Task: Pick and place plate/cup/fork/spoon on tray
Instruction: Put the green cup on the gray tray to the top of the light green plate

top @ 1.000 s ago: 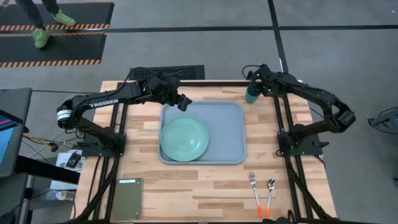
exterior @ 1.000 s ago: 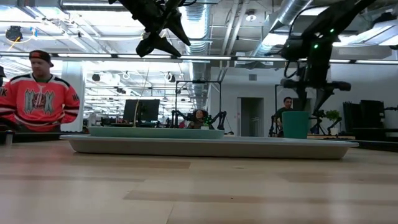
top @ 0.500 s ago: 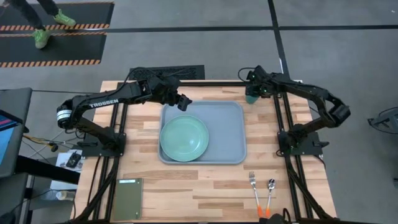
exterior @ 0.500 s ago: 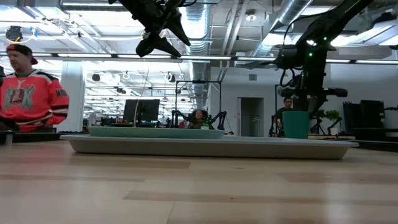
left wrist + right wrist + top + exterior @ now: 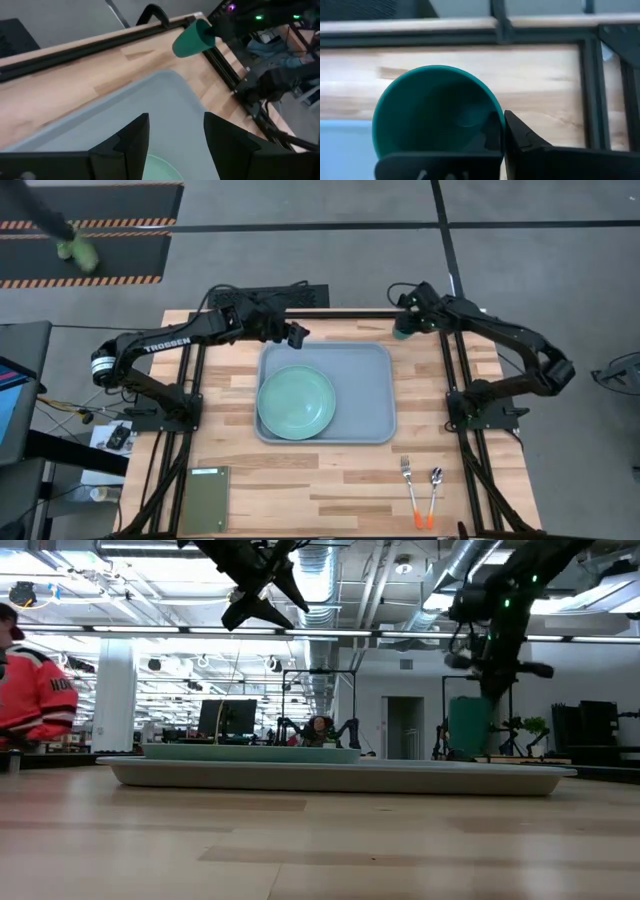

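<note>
The dark teal cup (image 5: 432, 112) hangs over the table's far right part, just beyond the tray's far right corner, with my right gripper (image 5: 407, 327) shut on it. It also shows in the low view as the cup (image 5: 468, 727). The pale green plate (image 5: 296, 402) lies flat in the left half of the blue-grey tray (image 5: 365, 390). My left gripper (image 5: 175, 135) is open, high over the tray's far left corner. Fork (image 5: 408, 472) and spoon (image 5: 436, 478) lie side by side on the table, near right. My right gripper pinches the cup's rim (image 5: 496, 116), one finger inside the cup and one finger (image 5: 525, 137) outside its wall. The fingers come from above, pointing down. The cup (image 5: 192, 39) hangs tilted below them, a little clear of the table.
A flat olive-green rectangle (image 5: 205, 498) lies at the near left corner. The tray's right half is bare. Black frame rails (image 5: 455, 370) run along the table's sides. A person in a red jersey (image 5: 30, 690) stands beyond the table.
My right gripper has shut on the cup's rim and raised the cup a little off the table, tipping it. My left gripper has drifted slightly toward the far edge, still open.
</note>
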Motion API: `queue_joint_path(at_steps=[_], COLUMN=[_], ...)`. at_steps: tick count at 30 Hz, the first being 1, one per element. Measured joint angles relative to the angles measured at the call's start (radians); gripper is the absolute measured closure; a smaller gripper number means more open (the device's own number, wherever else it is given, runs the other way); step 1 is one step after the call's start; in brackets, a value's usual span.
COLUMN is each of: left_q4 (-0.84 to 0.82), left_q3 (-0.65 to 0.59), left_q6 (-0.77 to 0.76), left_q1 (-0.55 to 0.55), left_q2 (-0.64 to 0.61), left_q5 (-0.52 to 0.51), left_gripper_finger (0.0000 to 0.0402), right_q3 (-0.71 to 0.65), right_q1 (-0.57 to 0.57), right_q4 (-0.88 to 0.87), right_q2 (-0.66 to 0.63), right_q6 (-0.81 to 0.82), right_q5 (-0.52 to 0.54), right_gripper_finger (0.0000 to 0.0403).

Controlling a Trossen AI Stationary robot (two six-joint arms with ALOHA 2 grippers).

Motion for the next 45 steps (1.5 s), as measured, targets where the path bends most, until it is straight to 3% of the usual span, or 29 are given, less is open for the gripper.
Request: queue_joint_path(at_steps=[7,16,26,34,45], left_q4=[-0.028,-0.098,-0.205,-0.209,-0.207], left_q3=[0.000,0.000,0.000,0.000,0.000], left_q6=[0.014,0.047,0.111,0.116,0.116], left_q1=[0.096,0.193,0.220,0.220,0.220], left_q2=[0.000,0.000,0.000,0.000,0.000], left_q5=[0.106,0.205,0.193,0.172,0.167], left_gripper_finger=[0.0227,0.0227,0.0227,0.0227,0.0227], right_q3=[0.102,0.286,0.426,0.456,0.457], right_q1=[0.164,0.365,0.440,0.443,0.446], right_q4=[-0.036,-0.096,-0.082,-0.044,-0.029], right_q2=[0.004,0.234,0.443,0.521,0.526], right_q6=[0.001,-0.020,-0.063,-0.091,-0.155], right_q5=[-0.087,-0.100,-0.126,-0.170,-0.176], right_gripper_finger=[0.0398,0.0397,0.0391,0.0384,0.0303])
